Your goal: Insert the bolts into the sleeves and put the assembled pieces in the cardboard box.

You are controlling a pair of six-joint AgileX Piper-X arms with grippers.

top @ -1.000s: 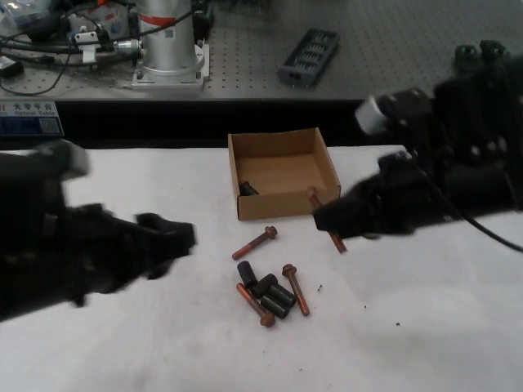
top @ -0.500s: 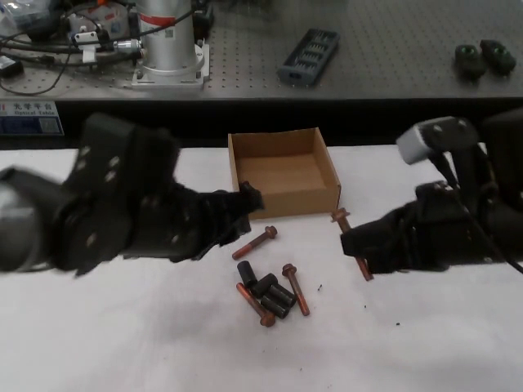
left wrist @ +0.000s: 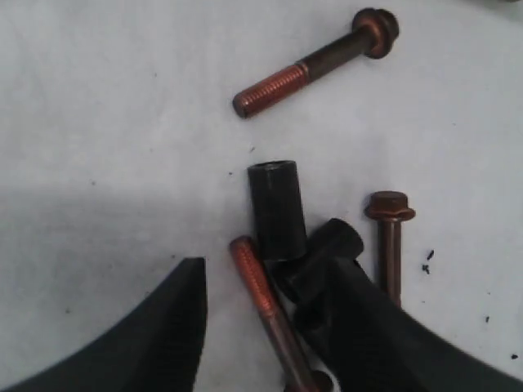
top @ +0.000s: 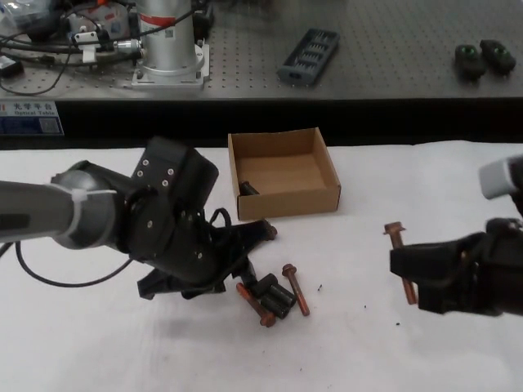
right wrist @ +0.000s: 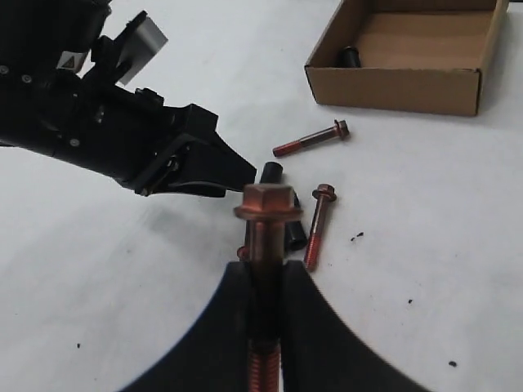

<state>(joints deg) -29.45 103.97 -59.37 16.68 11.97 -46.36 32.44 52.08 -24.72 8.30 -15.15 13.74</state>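
The cardboard box stands open on the white-covered table, and everything else is placed from it. Inside the box, in the near corner on the left arm's side, lies a dark piece; whether it carries a bolt cannot be told.

Just in front of the box's near wall, toward that same side, the left hand hangs low over the loose parts, released, its fingers spread with nothing gripped. Of those parts, the lone bolt lies flat nearest the box, apart from the rest. A little farther from the box sits a small cluster. It includes a black sleeve on its side, and a second sleeve touching it and partly covered by one finger of the left hand. The red-threaded bolt lies against the black sleeve, between the spread fingers. The short bolt lies just beside the second sleeve, its head turned toward the box.

Well away from the box on the right arm's side, and farther forward than the cluster, the right hand is clenched on the held bolt. Its fingers pinch the shank, the hex head sticks out past the fingertips, and the threaded end shows behind them
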